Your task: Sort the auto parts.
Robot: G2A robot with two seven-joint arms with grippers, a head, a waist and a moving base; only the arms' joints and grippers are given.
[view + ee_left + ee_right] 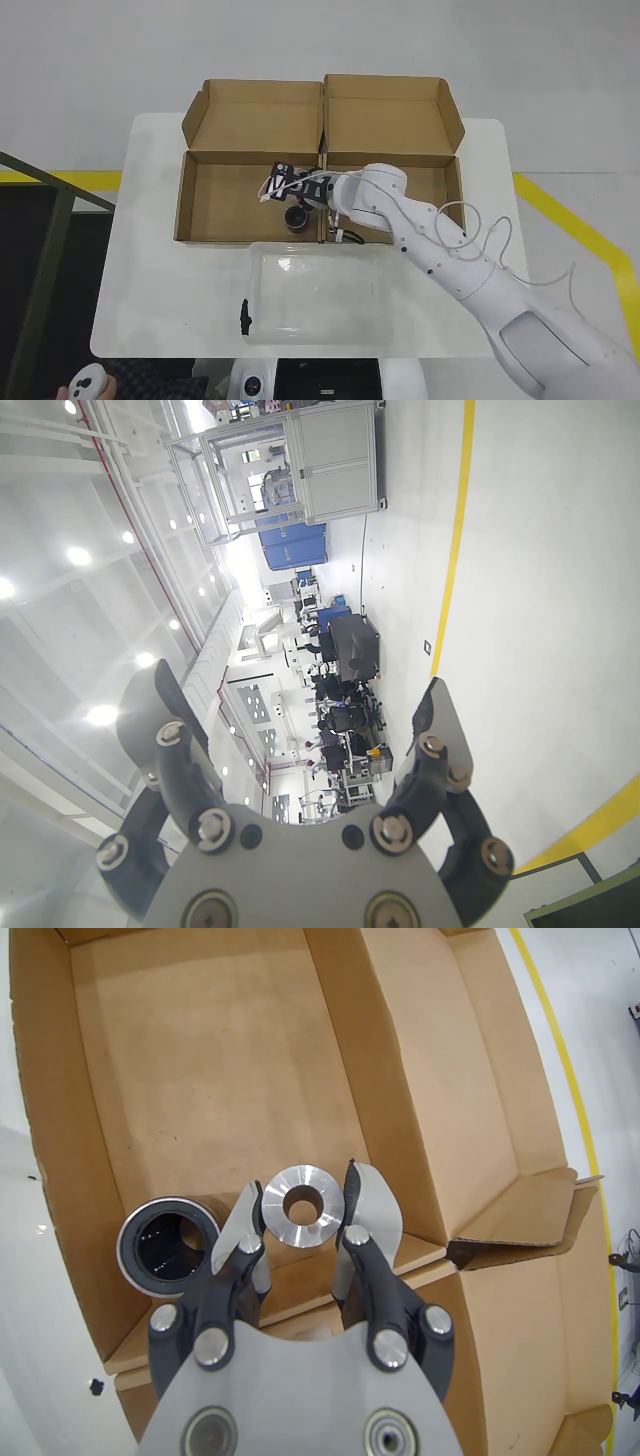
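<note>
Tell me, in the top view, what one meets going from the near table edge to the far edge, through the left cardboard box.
Small black part → black bearing in the left box → right hand, shut on the metal ring → the box's open lid. The clear bin overlaps the small part, so it is left out.

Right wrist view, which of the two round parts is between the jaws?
The solid silver ring with the small hole; the jaws of the right gripper press both its sides. The dark hollow bearing lies free beside it.
</note>
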